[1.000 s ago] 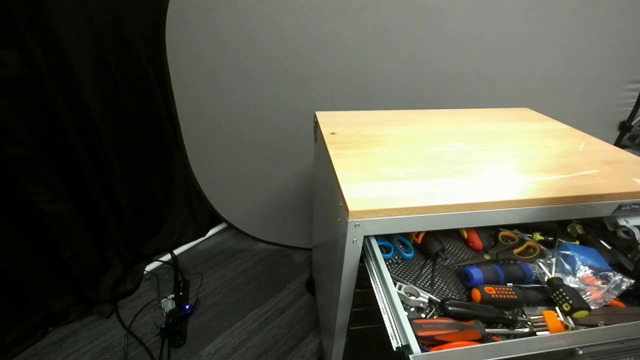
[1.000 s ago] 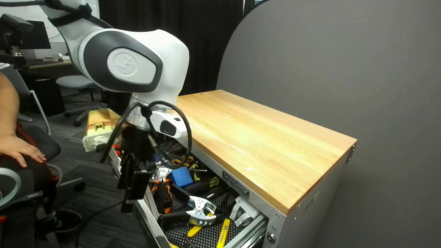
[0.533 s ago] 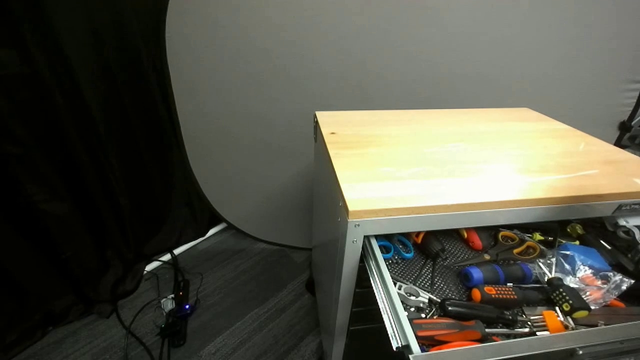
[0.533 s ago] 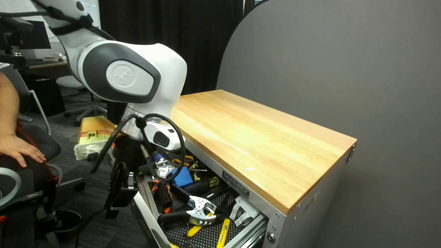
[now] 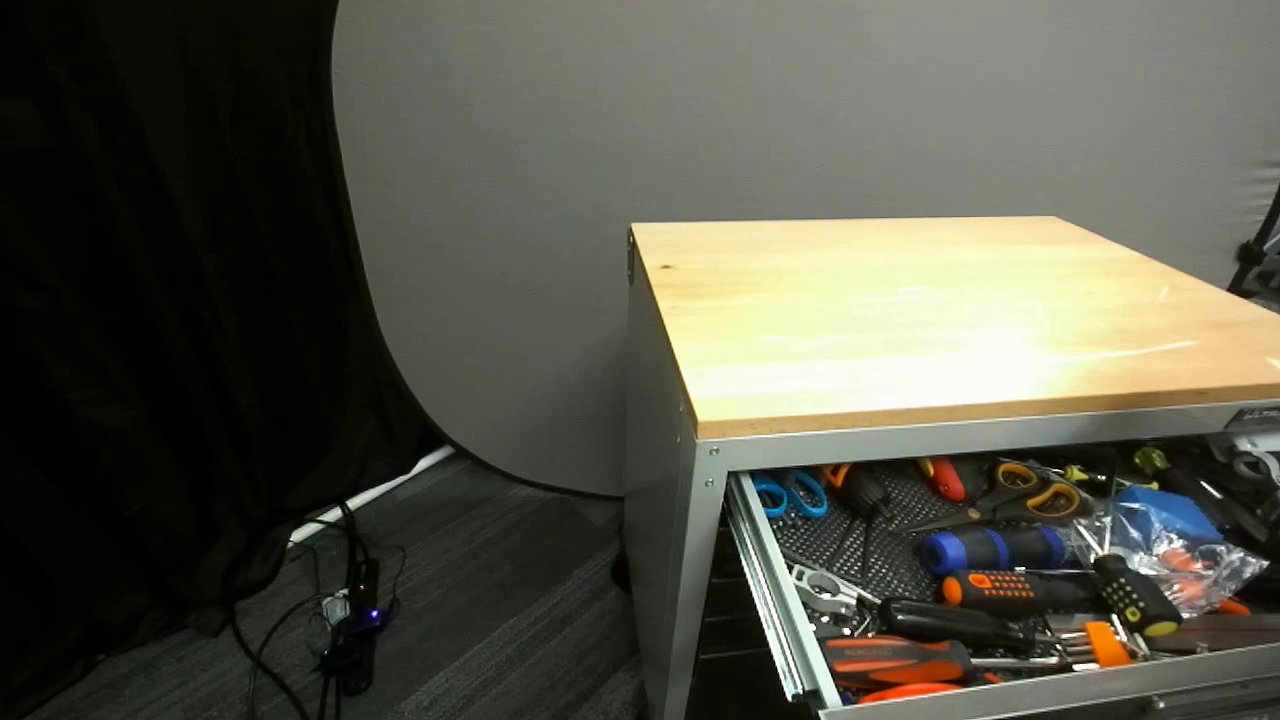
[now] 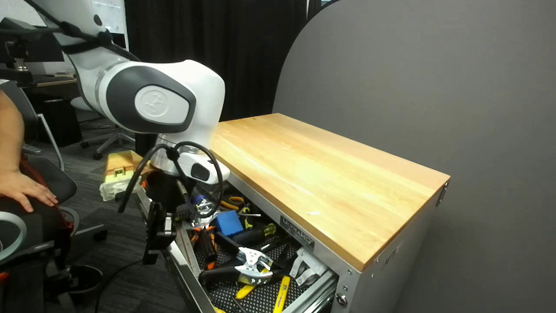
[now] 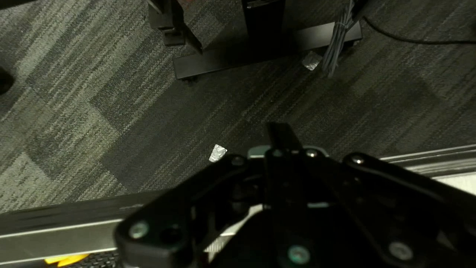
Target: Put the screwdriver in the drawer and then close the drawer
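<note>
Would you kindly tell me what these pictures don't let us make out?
The drawer, in an exterior view: partly cut off by the right edge.
The person, in an exterior view: face cut off by the left edge.
The drawer's inside, in the wrist view: mostly hidden by the gripper, cropped below.

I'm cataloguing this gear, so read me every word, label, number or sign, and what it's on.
"ULTRAHD", probably, slightly blurred: cabinet badge
Too blurred to read: red-and-black tool handle
Too blurred: yellow handle
Too small: cabinet side marks
No readable word: arm emblem
</note>
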### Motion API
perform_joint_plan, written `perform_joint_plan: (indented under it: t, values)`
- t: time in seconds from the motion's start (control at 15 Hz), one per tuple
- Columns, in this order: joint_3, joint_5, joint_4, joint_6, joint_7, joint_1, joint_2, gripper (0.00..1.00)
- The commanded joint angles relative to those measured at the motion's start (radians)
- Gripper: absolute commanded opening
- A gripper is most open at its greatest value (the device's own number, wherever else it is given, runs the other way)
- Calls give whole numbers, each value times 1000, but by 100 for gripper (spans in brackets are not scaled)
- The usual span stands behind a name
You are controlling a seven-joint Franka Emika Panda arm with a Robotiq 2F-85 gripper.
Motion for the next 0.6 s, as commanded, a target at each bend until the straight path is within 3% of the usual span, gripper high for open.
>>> perform_joint_plan:
  t: [0.0,0.53]
  values:
    - [-7,-20,6,87,91,34,33,7]
    - [-23,-28,36,235,229,81,31,5]
